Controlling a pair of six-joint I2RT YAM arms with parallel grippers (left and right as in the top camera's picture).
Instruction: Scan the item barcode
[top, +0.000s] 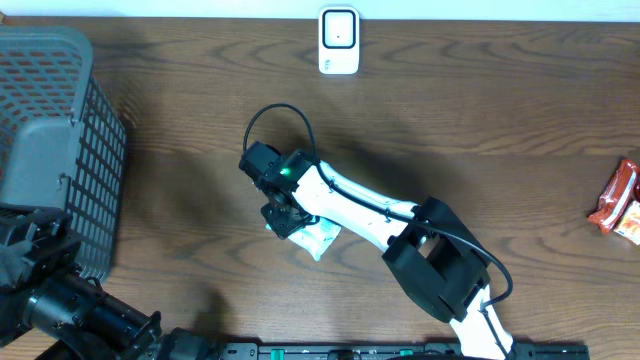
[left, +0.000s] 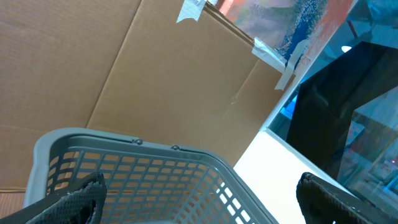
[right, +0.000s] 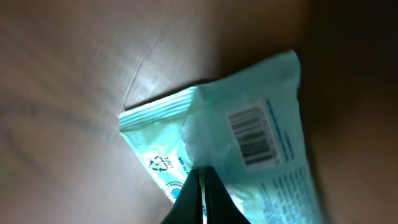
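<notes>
One pale teal packet (top: 320, 238) lies near the middle of the table (top: 480, 120), slightly toward its near edge. In the right wrist view its barcode (right: 254, 135) faces the camera. The right claw (top: 282, 215) is clenched, with its tips against the packet's wrapper; whether it pinches the film cannot be told. A white scanner (top: 338, 40) stands at the far edge, well apart from the packet. A red snack packet (top: 618, 195) sits at the right edge. The left claw (left: 200, 180) is spread wide and empty beside the grey basket (top: 60, 120) at the left edge.
</notes>
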